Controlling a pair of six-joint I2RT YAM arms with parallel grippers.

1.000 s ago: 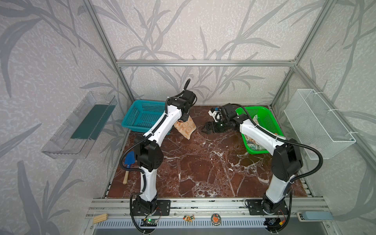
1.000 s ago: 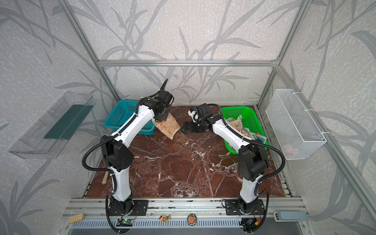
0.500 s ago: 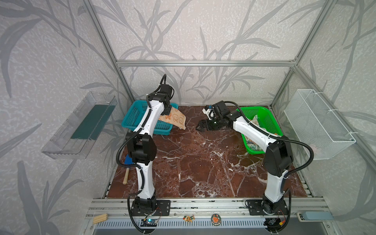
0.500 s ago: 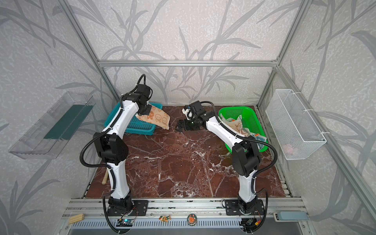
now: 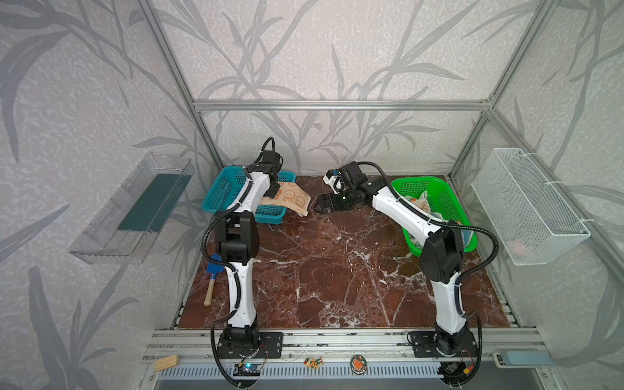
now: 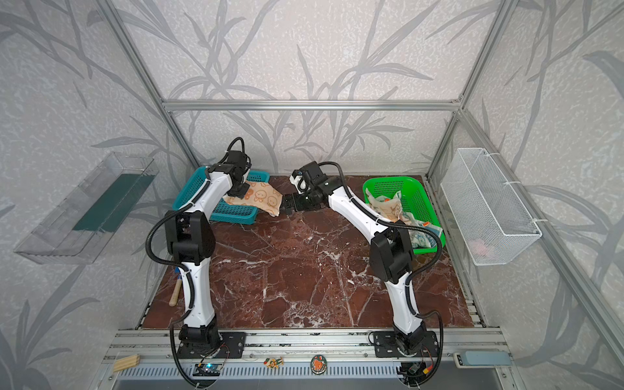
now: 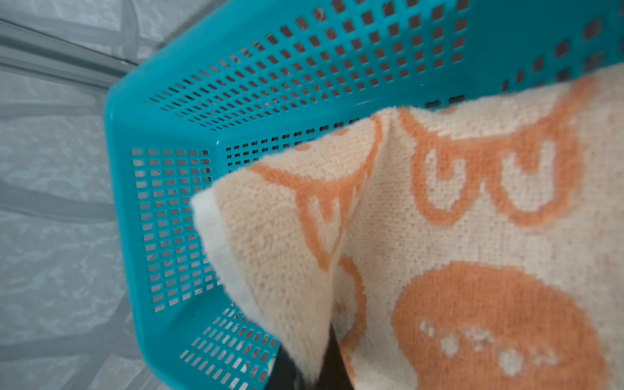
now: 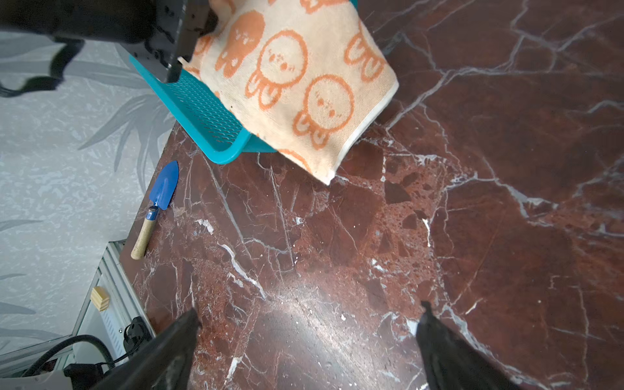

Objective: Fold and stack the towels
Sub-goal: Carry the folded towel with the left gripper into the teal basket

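Here the left hand [image 5: 274, 195] is pinched tight on a corner of the orange-bunny towel [image 5: 291, 200], holding it folded over the blue basket [image 5: 218, 189] — half above the rim, its free end hanging toward the tabletop [image 5: 337, 270] — likely so it can be lowered in as the stack's base. The right hand [image 5: 319, 206], spread wide and empty, hovers just beside that hanging edge. The other towels [image 5: 418, 203] lie crumpled in the green basket [image 5: 443, 198].

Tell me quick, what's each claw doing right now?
Left gripper: shut on the cream terry towel with orange bunnies.
Right gripper: open, holding nothing.
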